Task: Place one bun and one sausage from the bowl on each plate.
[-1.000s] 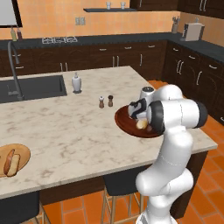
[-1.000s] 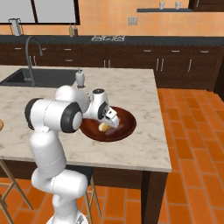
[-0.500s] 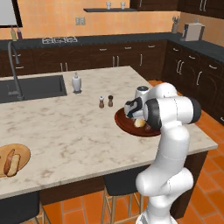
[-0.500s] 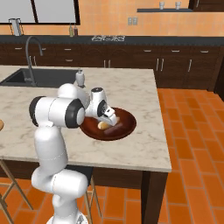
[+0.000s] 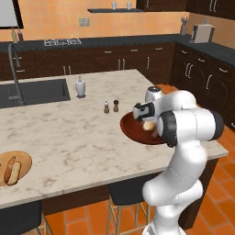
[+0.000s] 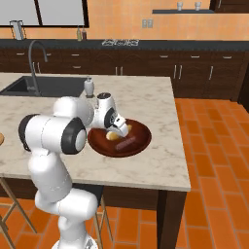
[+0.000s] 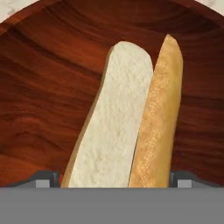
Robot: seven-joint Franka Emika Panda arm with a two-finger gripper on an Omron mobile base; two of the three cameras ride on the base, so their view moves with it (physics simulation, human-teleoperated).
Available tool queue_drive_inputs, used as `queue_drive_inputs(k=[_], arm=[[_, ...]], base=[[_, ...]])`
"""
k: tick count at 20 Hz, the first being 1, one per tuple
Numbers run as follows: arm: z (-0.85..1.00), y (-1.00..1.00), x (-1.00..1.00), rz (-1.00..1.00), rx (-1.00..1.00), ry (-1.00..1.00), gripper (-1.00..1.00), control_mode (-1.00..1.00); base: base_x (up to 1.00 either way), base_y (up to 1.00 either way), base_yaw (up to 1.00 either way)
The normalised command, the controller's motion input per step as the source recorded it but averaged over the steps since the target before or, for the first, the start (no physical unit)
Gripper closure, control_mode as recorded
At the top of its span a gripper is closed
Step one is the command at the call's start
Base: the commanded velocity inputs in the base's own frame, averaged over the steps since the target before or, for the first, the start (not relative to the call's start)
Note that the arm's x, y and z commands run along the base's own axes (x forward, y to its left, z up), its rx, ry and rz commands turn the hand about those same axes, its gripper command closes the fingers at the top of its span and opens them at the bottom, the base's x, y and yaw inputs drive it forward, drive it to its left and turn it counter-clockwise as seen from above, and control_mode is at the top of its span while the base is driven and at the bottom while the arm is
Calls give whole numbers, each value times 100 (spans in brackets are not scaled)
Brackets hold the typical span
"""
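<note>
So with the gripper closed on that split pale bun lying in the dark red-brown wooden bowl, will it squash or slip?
The split pale bun looks soft and bready, so it will probably compress in the closed gripper rather than slip. Its two halves show a seam, so it may splay or hinge. It lies flat on the dark red-brown wooden bowl, so it seems unlikely to roll.

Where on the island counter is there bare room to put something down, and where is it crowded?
The widest bare marble lies between the tan plate at the near left corner, the sink behind, and the shakers. The far right corner past the bowl looks bare too. It is crowded at the bowl, where the closed gripper holds the bun.
</note>
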Motion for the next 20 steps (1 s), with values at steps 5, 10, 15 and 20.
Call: queue_drive_inputs(k=[5, 10, 15, 20], arm=[[100, 5, -71, 1, 1, -7, 100, -100], [99, 28, -100, 5, 4, -1, 100, -100], [63, 42, -100, 7, 5, 10, 100, -100], [-57, -3, -100, 0, -7, 19, 100, -100]], base=[[0, 0, 0], [0, 0, 0], [0, 0, 0], [0, 0, 0]])
